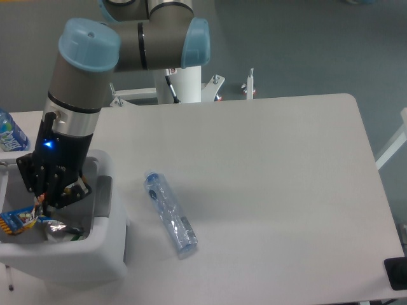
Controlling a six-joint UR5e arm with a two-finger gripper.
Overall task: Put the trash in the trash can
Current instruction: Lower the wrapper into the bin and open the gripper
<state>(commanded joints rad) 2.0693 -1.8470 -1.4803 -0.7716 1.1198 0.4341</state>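
Crushed clear bottle (170, 213) on smooth table (273, 165)

A matt white table (267, 165) is seen beside the smooth white plastic trash can (95, 254), while clear crinkled plastic forms the crushed bottle (170, 214) and glossy printed foil the snack packet (18, 220).

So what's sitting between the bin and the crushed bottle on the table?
Nothing; the fixed camera shows only bare table between the bin and the crushed bottle.
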